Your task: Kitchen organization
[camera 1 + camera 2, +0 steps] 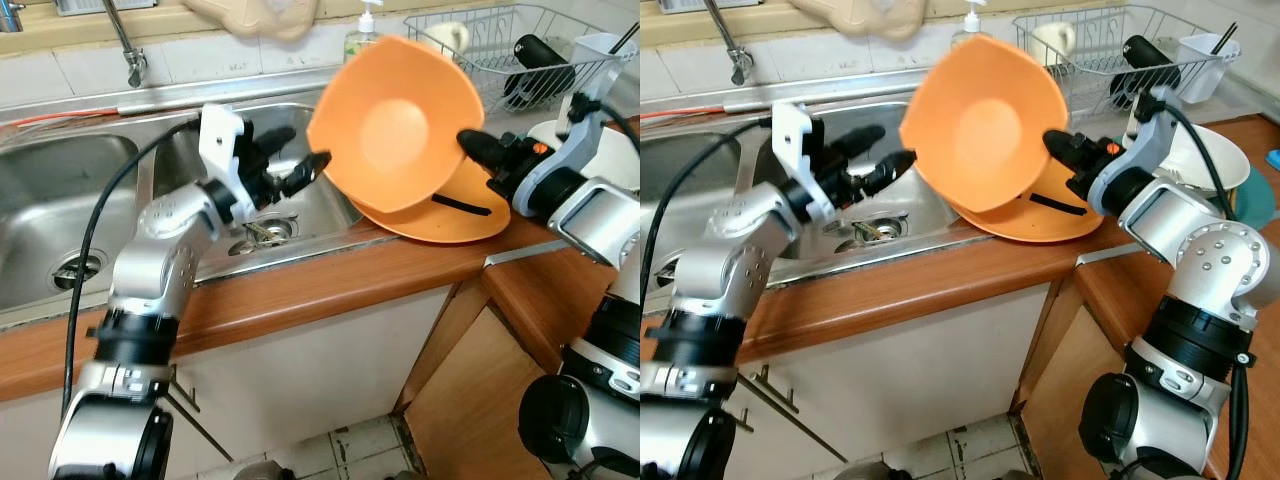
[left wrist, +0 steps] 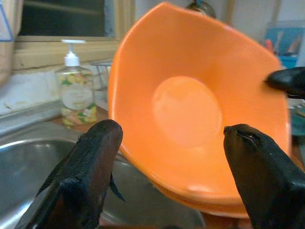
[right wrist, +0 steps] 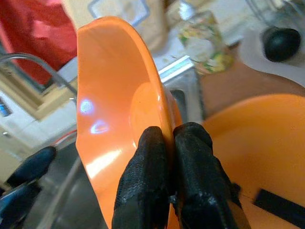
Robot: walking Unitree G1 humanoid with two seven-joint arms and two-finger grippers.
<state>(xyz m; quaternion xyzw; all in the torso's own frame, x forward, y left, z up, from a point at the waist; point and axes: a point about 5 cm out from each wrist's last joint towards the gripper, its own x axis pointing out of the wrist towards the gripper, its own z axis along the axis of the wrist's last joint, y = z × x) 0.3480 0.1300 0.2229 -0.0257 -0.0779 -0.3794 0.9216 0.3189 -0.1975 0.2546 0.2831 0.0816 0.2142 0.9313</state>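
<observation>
At centre frame of the left eye view, the right gripper [image 1: 468, 143] holds an orange bowl [image 1: 395, 125] by its rim, the two black fingers pinched tight on the edge, as the right wrist view confirms [image 3: 164, 157]. The bowl is tipped on edge, its hollow facing the camera and toward the left of the frame. It hangs above a second orange dish [image 1: 455, 215], which lies flat on the wooden counter [image 1: 330, 285] at the sink's right-hand edge. A dark strip lies on that lower dish; what it is cannot be told.

Left of centre, the left gripper [image 1: 292, 158] is raised over the right-hand basin of the steel sink [image 1: 60, 200], fingers spread wide and empty. Its wrist view looks straight into the bowl's hollow between the two fingers [image 2: 95, 157], so the bowl lies directly ahead of it, near but apart.

Upper right of frame holds a wire dish rack [image 1: 520, 40] with a mug and dark items in it; a soap dispenser [image 1: 362, 35] stands at the back of the counter, just behind the bowl's upper rim.

Judgement: the deciding relation is the bowl's free rim, which points at the left gripper, while the held rim is on the rack side. The right arm is the nearer to the rack; a handover to the left would carry the bowl toward the sink instead. Which is intended cannot be settled from these views.
</observation>
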